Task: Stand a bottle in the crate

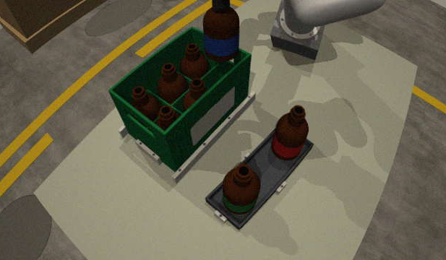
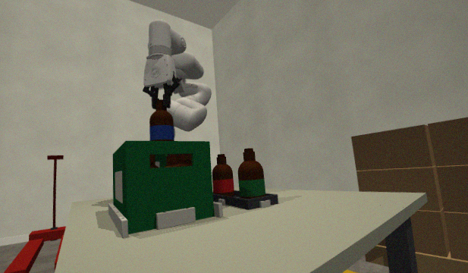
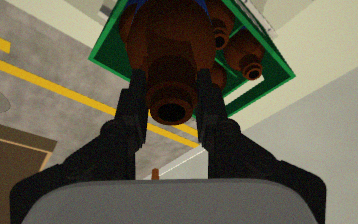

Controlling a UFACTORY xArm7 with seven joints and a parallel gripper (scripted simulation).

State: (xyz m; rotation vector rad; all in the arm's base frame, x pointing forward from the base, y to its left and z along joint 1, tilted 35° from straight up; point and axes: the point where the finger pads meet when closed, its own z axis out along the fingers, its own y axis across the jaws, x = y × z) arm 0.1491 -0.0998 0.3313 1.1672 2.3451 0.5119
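Note:
My gripper (image 2: 161, 99) (image 3: 171, 85) is shut on the neck of a brown bottle with a blue band (image 1: 220, 34) (image 2: 161, 127) (image 3: 172, 45). It holds the bottle upright over the far right corner cell of the green crate (image 1: 208, 112) (image 2: 169, 186) (image 3: 107, 55), with the bottle's base about level with the crate's rim. Several brown bottles (image 1: 170, 83) stand in the other cells. A bottle with a red band (image 1: 290, 133) (image 2: 222, 176) and a bottle with a green band (image 1: 241, 189) (image 2: 251, 174) stand upright on the dark grey tray (image 1: 271, 170) (image 2: 252, 201).
Grey stop blocks (image 1: 212, 139) (image 2: 175, 218) border the crate on the pale table top. The arm's base (image 1: 298, 36) stands behind the crate. A red pallet jack (image 2: 40, 231) is on the floor to the left, and cardboard boxes (image 2: 419, 182) are stacked at right.

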